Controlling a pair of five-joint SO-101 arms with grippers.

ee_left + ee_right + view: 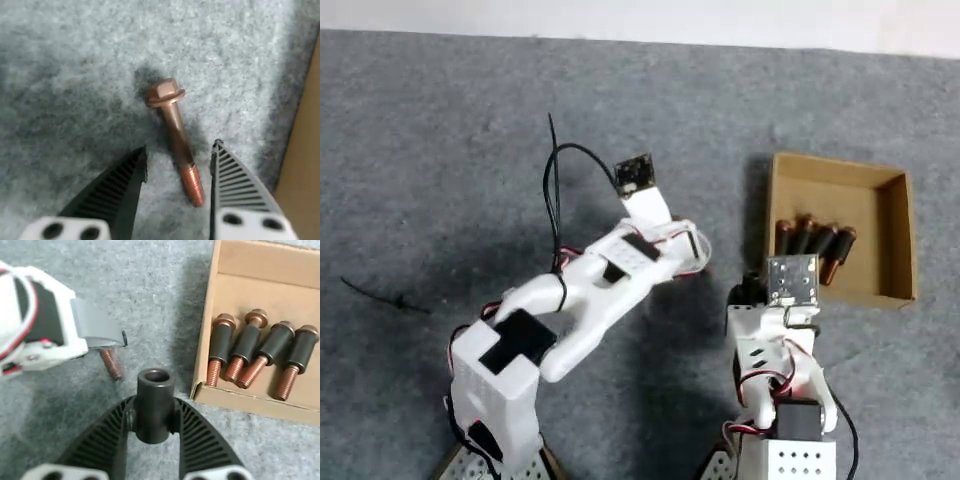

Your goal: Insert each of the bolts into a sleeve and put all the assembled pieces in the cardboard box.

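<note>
A copper bolt (175, 132) lies flat on the grey carpet, its hex head pointing away from my left gripper (180, 148). That gripper is open, one finger on each side of the bolt's threaded end. My right gripper (153, 407) is shut on a black sleeve (156, 385), held upright with its bore facing up. It hovers just beside the cardboard box (205, 340). The bolt's threaded tip (112, 364) pokes out under the left gripper (45, 325). In the high view the left gripper (695, 250) and right gripper (750, 295) sit close together left of the box (890, 240).
Several assembled bolt-and-sleeve pieces (260, 352) lie side by side in the box, seen too in the high view (815, 240). The box wall (305, 150) stands close to the left gripper. A thin black strand (385, 296) lies on the carpet at far left.
</note>
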